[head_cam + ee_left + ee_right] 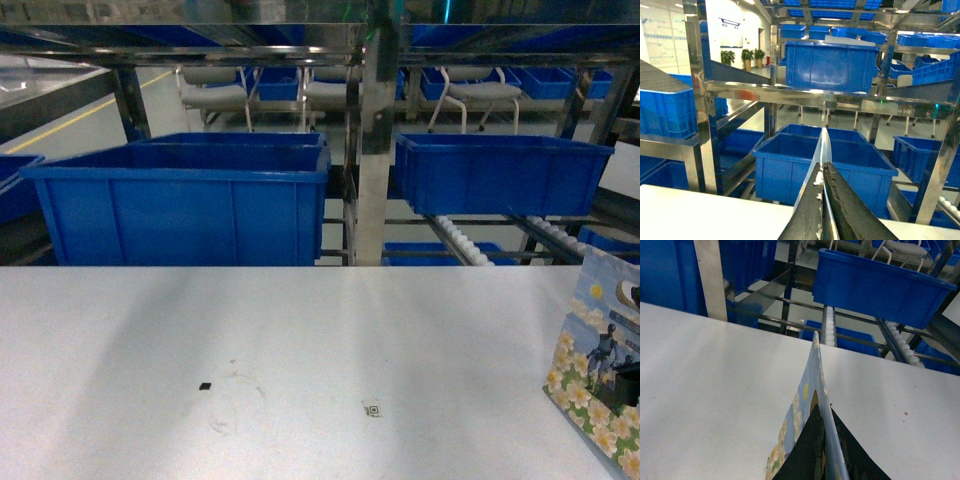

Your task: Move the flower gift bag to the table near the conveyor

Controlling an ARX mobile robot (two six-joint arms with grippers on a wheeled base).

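The flower gift bag (600, 370), light, thin and easily creased, is held over the desk's (300, 350) right part, its edge pinched in the closed right tool (822, 450).

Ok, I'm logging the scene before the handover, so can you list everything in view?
table: one, white, foreground
markers: two, black, on the table
blue bins: two large, on the rack beyond the table; more behind
conveyor: steel frame, white rollers, past the table's far edge
chairs: about three, grey, far background
flower gift bag: one, pale blue with white flowers, upright at far right
thin pale sheet: one, in left gripper; whether it is the bag is unclear
right gripper: black, shut on the bag's edge
left gripper: dark, shut on the sheet
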